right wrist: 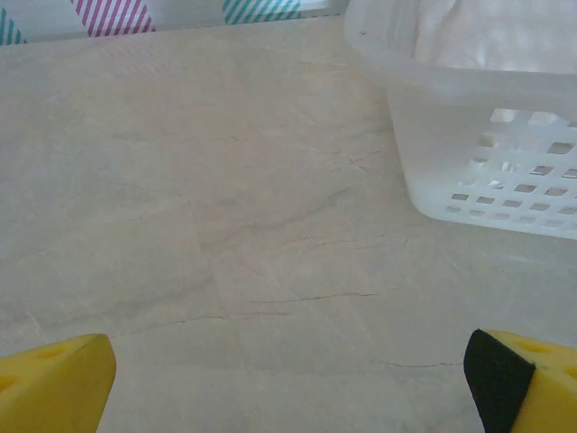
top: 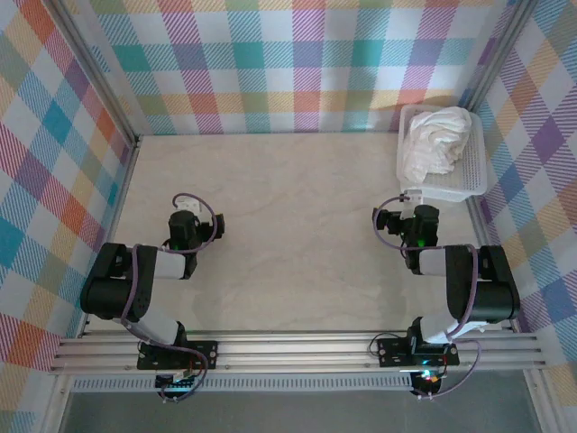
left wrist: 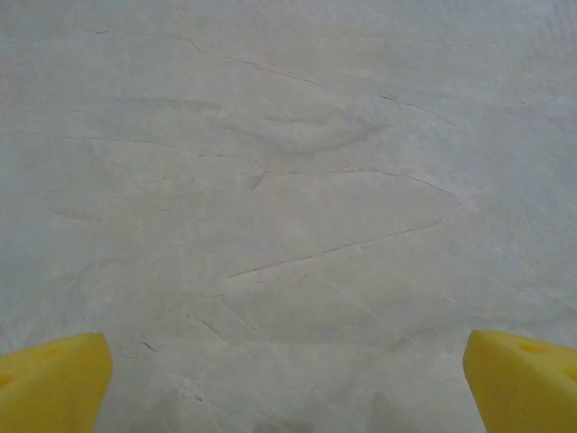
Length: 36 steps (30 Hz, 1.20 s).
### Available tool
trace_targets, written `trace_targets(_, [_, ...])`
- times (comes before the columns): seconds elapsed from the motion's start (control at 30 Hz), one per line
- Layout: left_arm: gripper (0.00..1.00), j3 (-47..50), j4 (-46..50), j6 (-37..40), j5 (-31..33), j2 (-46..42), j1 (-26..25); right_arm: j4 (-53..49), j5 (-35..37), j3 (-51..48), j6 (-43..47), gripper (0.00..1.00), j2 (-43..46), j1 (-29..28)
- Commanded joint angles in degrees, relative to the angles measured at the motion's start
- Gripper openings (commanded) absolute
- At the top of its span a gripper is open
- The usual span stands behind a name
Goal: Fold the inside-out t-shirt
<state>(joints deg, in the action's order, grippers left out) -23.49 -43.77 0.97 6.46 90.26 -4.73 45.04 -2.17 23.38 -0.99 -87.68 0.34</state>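
With left gripper (left wrist: 287, 383) and right gripper (right wrist: 288, 388) both wide and empty, lift your right over the basket (right wrist: 505, 185) rim and pinch the shirt's (top: 437, 140) top fold.

Left arm (top: 135, 289), lower left: black joint housings, pale grey links, purple-grey cable loops. Right arm (top: 469, 289), lower right: same build, green lights. Left gripper (left wrist: 288, 392): yellow wedge fingertips. Right gripper (right wrist: 288, 388): yellow, one black pad.
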Motion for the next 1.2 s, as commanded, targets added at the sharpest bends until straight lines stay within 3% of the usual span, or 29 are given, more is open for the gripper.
trace_targets(0.0, [1.00, -0.77, -2.20, 0.74, -0.72, -0.56, 0.69, 2.23, -1.09, 0.35, 0.64, 1.00, -0.33, -0.12])
trace_targets(0.53, [1.00, -0.71, -2.32, 0.56, -1.43, -0.59, 1.03, 2.44, -1.09, 0.14, 0.64, 1.00, -0.21, -0.13])
trace_targets(0.73, [1.00, -0.33, -2.91, 1.37, -3.34, -0.84, 1.06, 0.18, 1.30, -0.55, -0.38, 1.00, 4.53, -0.11])
trace_targets(0.8, [1.00, 0.42, -2.35, 1.71, -4.07, -3.43, 1.04, -10.45, 5.23, 1.75, -2.79, 1.00, 10.90, -0.34])
trace_targets(0.87, [1.00, -0.81, 7.63, 1.44, -3.78, -11.78, 0.57, -31.66, 13.05, 9.02, -14.98, 1.00, 19.56, -0.34])
trace_targets(0.97, [1.00, -3.62, 20.60, -1.35, -2.46, -25.11, -1.11, -46.86, 10.04, 17.02, -23.30, 1.00, 25.16, -0.34])
trace_targets(1.07, [1.00, -9.90, 33.29, -5.92, -6.51, -35.02, -2.78, -54.18, 6.00, 27.83, -26.24, 1.00, 20.77, -0.20])
trace_targets(1.17, [1.00, -17.30, 43.72, -8.54, -13.35, -38.58, -6.24, -63.84, 2.30, 45.24, -25.15, 1.00, 7.74, 0.50])
